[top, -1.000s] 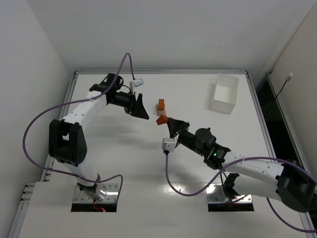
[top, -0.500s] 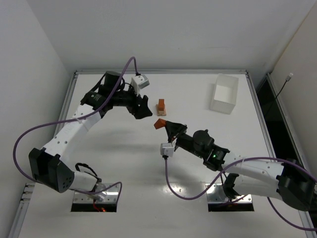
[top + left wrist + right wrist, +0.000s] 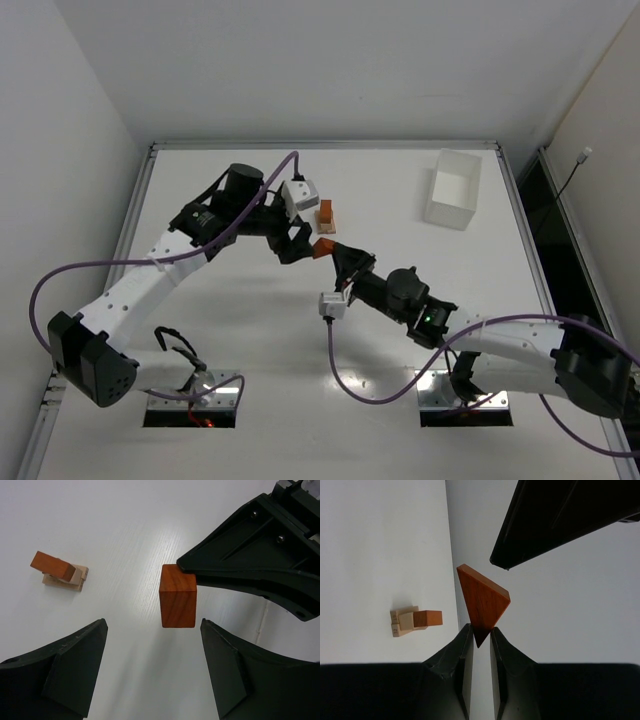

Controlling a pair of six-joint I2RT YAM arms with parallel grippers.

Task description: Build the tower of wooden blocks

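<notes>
The wood block tower (image 3: 326, 216) is a short stack of tan blocks with a reddish-brown block on top, standing at the table's middle back. It also shows in the left wrist view (image 3: 60, 571) and the right wrist view (image 3: 414, 621). My right gripper (image 3: 338, 256) is shut on a reddish-brown triangular wedge (image 3: 323, 248), pinching one corner (image 3: 482, 600) and holding it above the table just in front of the tower. My left gripper (image 3: 298, 240) is open and empty, its jaws spread on either side just short of the wedge (image 3: 178, 602).
A white rectangular tray (image 3: 453, 188) stands at the back right. The table's raised edge runs along the back and sides. Purple cables loop from both arms over the near half of the table.
My left arm has swung right and toward me, bringing its open gripper up to the wedge. My right gripper has shifted slightly toward me, still holding the wedge.
</notes>
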